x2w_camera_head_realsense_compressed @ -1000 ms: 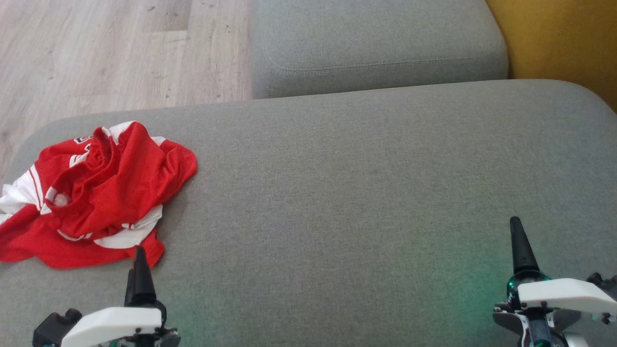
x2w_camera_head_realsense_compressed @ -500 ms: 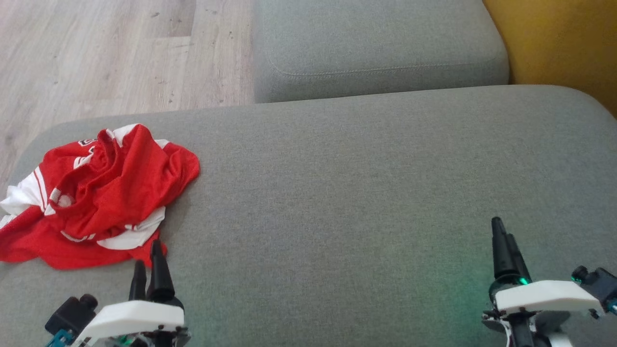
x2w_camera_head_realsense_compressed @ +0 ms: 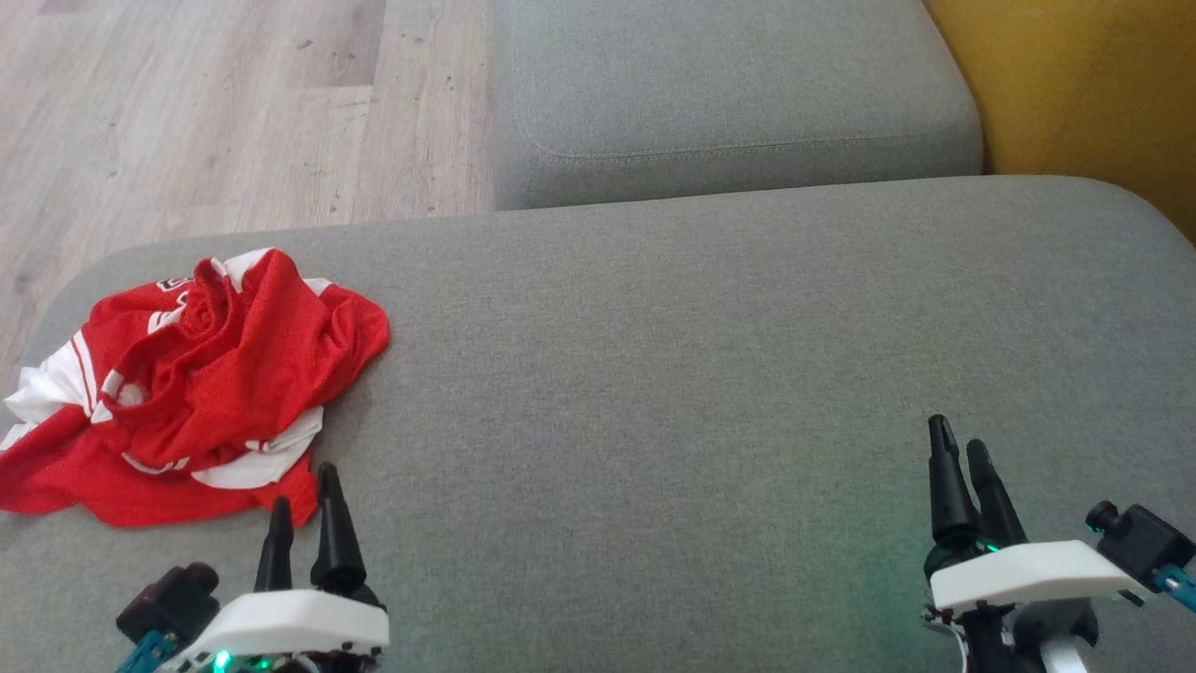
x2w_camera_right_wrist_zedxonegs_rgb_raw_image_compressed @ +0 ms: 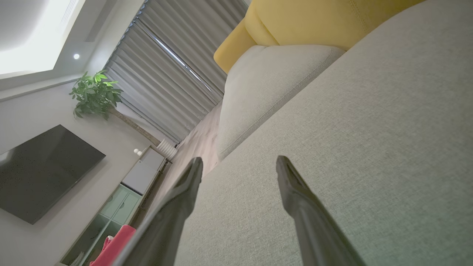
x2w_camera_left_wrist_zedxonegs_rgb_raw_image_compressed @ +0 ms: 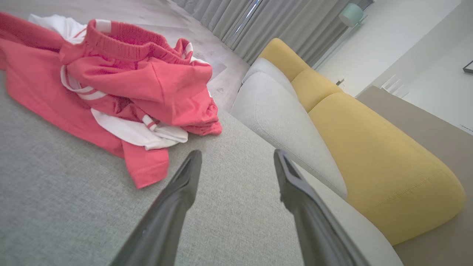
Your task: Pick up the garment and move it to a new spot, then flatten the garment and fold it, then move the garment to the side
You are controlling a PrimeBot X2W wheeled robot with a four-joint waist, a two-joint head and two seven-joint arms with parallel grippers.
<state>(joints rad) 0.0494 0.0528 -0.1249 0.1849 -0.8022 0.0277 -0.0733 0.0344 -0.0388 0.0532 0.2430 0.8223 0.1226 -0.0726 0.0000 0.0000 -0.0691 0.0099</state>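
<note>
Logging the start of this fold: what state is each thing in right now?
Red and white jersey garment: crumpled in a heap, lying on the grey fabric cushion, not held.
Left gripper with two dark fingers: open, empty, beside the garment's near edge.
Right gripper: open, empty, over bare cushion.

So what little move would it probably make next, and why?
Probably the left gripper should ease forward and to its left onto the crumpled red-and-white jersey: its jaws stand open, holding nothing, with the shirt's near hem just ahead on the grey fabric cushion. The right gripper is open too, but far off.
</note>
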